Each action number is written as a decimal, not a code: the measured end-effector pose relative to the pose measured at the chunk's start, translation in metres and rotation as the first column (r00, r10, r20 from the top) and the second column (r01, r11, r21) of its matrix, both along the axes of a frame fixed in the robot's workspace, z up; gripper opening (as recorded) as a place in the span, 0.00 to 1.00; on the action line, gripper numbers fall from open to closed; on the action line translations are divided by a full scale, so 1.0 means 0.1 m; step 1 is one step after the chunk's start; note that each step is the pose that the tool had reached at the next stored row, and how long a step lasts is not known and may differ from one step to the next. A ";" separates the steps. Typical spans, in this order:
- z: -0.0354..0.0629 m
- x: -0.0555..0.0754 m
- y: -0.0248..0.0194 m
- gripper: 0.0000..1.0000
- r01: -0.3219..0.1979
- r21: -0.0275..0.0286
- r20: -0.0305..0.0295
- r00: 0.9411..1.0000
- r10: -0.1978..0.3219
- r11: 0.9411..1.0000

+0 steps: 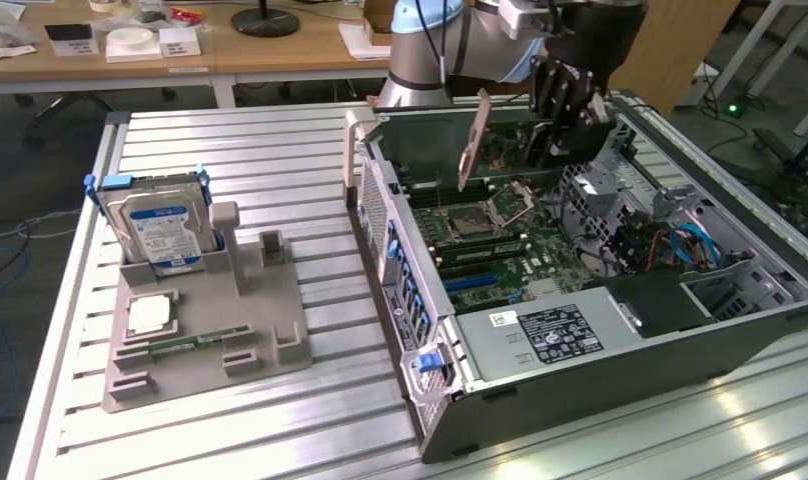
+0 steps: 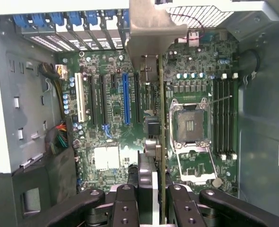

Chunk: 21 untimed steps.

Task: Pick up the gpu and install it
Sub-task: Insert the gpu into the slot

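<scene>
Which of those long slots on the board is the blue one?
The blue slot beside the held gpu; the other long slots are black, and one white.

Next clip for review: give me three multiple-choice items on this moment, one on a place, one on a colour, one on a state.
1. Where is the gpu?
A. On the grey rack beside the hard drive
B. In the air over the open case, above the motherboard
C. Flat on the slatted table

2. What colour is the long slot that stands out among the black ones on the motherboard?
A. Blue
B. Red
C. White

3. How does the gripper stand?
A. Wide open, holding nothing
B. Shut on the hard drive
C. Shut on the gpu's edge

Answers:
1 B, the card hangs upright inside the open case.
2 A, the wrist view shows one blue slot.
3 C, the jaws clamp the card between them, while the hard drive sits in the rack.
</scene>
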State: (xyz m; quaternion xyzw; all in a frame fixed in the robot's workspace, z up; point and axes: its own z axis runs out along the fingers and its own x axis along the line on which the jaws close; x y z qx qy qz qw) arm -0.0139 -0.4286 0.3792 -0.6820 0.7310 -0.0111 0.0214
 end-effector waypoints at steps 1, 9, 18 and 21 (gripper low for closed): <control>-0.017 -0.02 0.000 0.28 0.000 -0.001 -0.001 1.000 0.000 1.000; -0.149 -0.10 -0.056 0.28 0.000 -0.001 -0.004 1.000 0.000 1.000; -0.315 -0.23 -0.164 0.28 0.000 -0.001 -0.004 1.000 0.000 1.000; -0.370 -0.24 -0.185 0.28 -0.005 0.000 -0.004 1.000 0.005 1.000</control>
